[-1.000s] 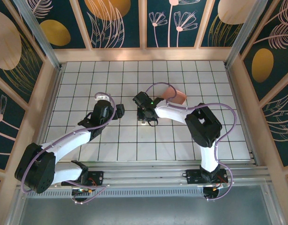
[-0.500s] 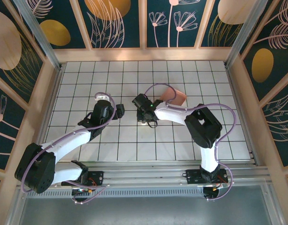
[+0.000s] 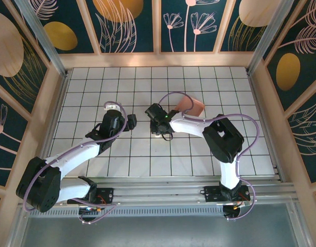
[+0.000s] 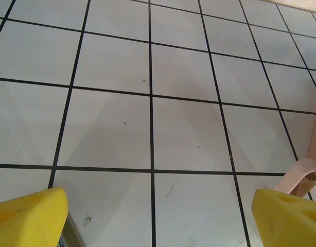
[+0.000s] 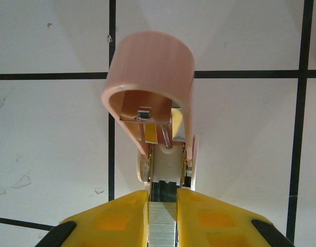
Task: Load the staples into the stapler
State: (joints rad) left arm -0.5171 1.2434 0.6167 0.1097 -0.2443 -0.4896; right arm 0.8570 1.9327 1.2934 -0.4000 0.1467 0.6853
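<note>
The right pincer (image 5: 163, 206) is closed on the staples (image 5: 163, 229), aligned with the channel of the open stapler (image 5: 150, 72). The left pincer (image 4: 158, 218) stands wide open, empty, above the surface (image 4: 183, 139).

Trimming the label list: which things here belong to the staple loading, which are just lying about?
In the job: stapler, lid flipped up; staples, in the jaws of the right gripper.
Lying about or idle: salmon-pink tray; left gripper, jaws open, empty.
</note>
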